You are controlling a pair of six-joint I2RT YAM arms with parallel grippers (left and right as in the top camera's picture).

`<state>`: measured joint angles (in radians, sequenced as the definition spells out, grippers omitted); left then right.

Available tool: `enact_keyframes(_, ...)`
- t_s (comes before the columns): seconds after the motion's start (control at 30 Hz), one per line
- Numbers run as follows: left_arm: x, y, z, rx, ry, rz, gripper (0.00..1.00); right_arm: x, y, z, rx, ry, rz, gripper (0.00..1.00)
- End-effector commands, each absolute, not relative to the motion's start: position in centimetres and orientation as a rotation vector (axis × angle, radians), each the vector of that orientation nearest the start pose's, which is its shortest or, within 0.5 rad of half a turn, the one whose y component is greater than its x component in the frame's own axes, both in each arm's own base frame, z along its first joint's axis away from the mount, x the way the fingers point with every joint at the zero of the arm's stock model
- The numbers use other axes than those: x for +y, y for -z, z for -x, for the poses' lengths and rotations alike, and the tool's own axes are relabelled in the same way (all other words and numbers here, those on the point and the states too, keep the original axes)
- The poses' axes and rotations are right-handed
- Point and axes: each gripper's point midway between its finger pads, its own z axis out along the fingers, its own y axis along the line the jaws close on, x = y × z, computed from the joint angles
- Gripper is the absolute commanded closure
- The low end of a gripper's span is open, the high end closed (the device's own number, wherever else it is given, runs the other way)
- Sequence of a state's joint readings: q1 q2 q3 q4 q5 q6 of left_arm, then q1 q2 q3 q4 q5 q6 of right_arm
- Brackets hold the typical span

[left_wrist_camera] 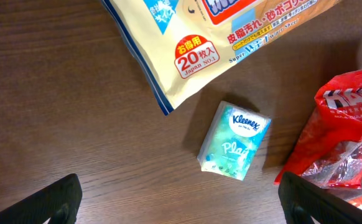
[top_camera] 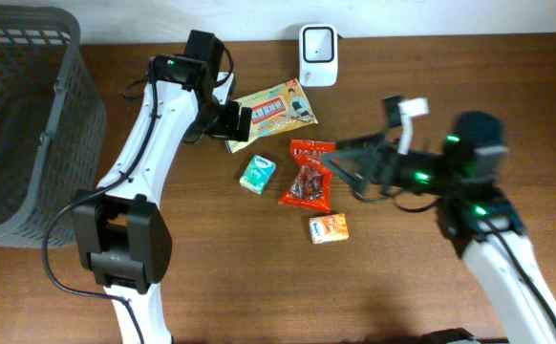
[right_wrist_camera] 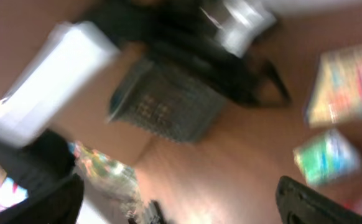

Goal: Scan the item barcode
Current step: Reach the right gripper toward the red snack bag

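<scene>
Closest to the overhead camera are the two arms. The left arm (top_camera: 149, 124) reaches up along the grey basket (top_camera: 25, 124), and the left tool (top_camera: 230, 120) hangs over the left end of the yellow wet-wipes pack (top_camera: 273, 110). The right arm (top_camera: 469, 182) comes in from the right, and the right tool (top_camera: 338, 164) points at the red snack bag (top_camera: 308, 175), very near its right edge. I cannot tell if it touches the bag.

All the items lie loose on the brown tabletop (top_camera: 402, 277). A small Kleenex pack (top_camera: 257, 174) is just left of the red bag, and an orange packet (top_camera: 328, 227) is below it. The white scanner (top_camera: 317, 54) stands at the far edge, just beyond the wet-wipes pack.

On the left wrist view, two dark fingers (left_wrist_camera: 53, 202) sit in the bottom corners, far apart, so the left tool is fully spread and has hold of nothing. Between them is bare wood. Further out the Kleenex pack (left_wrist_camera: 236, 140) lies flat, a corner of the wet-wipes pack (left_wrist_camera: 187, 56) is above it, and the red snack bag (left_wrist_camera: 339, 130) is at the right.

On the right wrist view everything is strongly blurred. The fingers (right_wrist_camera: 327, 202) are again in the two bottom corners, wide apart, with nothing gripped. Behind them I can make out the basket (right_wrist_camera: 168, 106), a green pack at the right and a yellowish pack above it.
</scene>
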<state>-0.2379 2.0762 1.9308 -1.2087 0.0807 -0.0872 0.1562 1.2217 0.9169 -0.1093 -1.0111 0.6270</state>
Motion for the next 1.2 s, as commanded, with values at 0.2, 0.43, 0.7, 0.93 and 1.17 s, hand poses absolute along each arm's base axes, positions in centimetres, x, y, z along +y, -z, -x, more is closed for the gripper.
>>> enact_keyframes(0.2,-8.2,-12.8,-44.4,2.922,-0.009,-0.007,0.01,24.9,-12.2,-32.6,2.550,-1.050,-0.666,0.11)
enact_keyframes(0.43,-5.5,-12.8,-44.8,2.919,-0.014,0.130,0.01,28.8,-5.4,-33.3,2.606,-1.065,-0.851,0.20)
enact_keyframes(0.7,-4.5,-12.8,-44.9,2.918,-0.017,0.159,0.01,30.7,-4.1,-35.3,2.539,-1.170,-0.795,0.25)
enact_keyframes(0.93,-4.5,-12.8,-44.9,2.917,-0.018,0.159,0.01,29.9,-3.2,-35.8,2.512,-1.101,-0.872,0.29)
enact_keyframes(1.17,-4.5,-12.8,-44.9,2.918,-0.018,0.159,0.01,29.9,-1.7,-35.6,2.515,-1.036,-0.890,0.29)
